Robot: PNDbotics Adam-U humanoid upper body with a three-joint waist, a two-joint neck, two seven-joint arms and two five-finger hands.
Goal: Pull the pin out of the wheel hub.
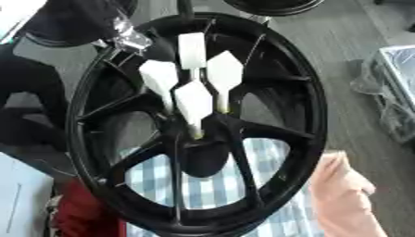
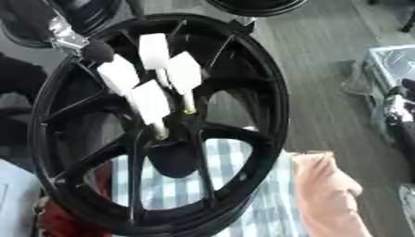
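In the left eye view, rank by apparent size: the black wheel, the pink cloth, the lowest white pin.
1. black wheel
2. pink cloth
3. lowest white pin

The pin sits nearer the camera, so it looks larger than it is.

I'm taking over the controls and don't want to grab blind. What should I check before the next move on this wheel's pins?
1. Pins seated: four white-handled pins stand in the wheel hub. Ok.
2. Hand near the pins: the left robot hand looks to be at the upper-left rim, beside the leftmost handle. Ok.
3. Its fingers ready to close: cannot tell.
4. Right robot hand out of the way: it shows at the right edge of the right eye view, away from the wheel. Ok.
5. Wheel steady: it stands tilted over a checked cloth, but its support is hidden. Cannot tell.
6. Peach fabric away from the rim: it lies close by at lower right. Not ok.
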